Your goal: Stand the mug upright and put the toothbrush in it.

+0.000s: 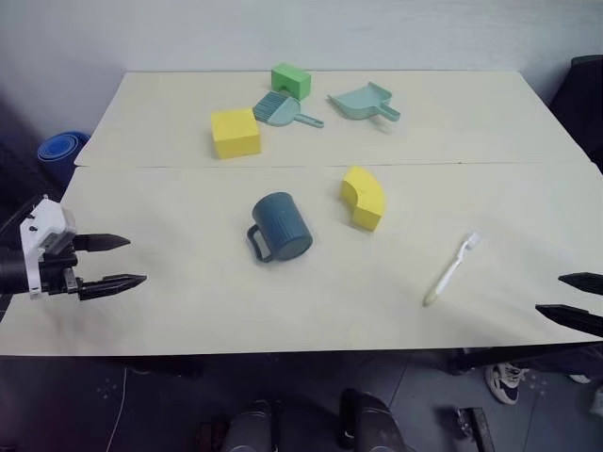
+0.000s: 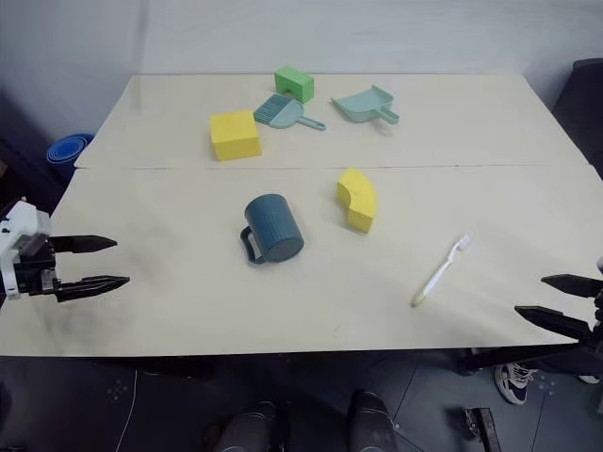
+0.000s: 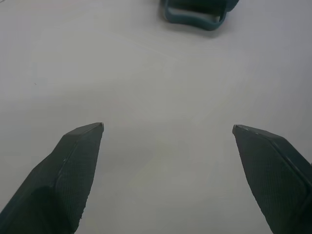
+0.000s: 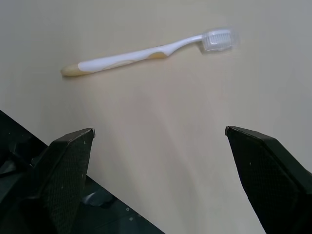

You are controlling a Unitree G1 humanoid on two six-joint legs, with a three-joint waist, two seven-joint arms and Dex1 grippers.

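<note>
The dark teal-blue mug (image 1: 281, 226) lies on its side in the middle of the pale table (image 1: 188, 311), its loop handle (image 3: 194, 14) toward the near left. The toothbrush (image 1: 452, 268) lies flat to the right, white head pointing away, pale handle end toward the front edge; the right wrist view also shows the toothbrush (image 4: 146, 52). My left gripper (image 1: 113, 262) hovers open over the table's left edge, well left of the mug. At the table's right front corner my right gripper (image 2: 563, 301) stands open, right of the toothbrush, holding nothing.
A curved yellow block (image 1: 363, 196) lies just right of the mug. At the back are a yellow cube (image 1: 235, 132), a green block (image 1: 291, 80), a teal hand brush (image 1: 283, 111) and a light teal dustpan (image 1: 363, 102). A rolled-up blue mat stands on the floor at left.
</note>
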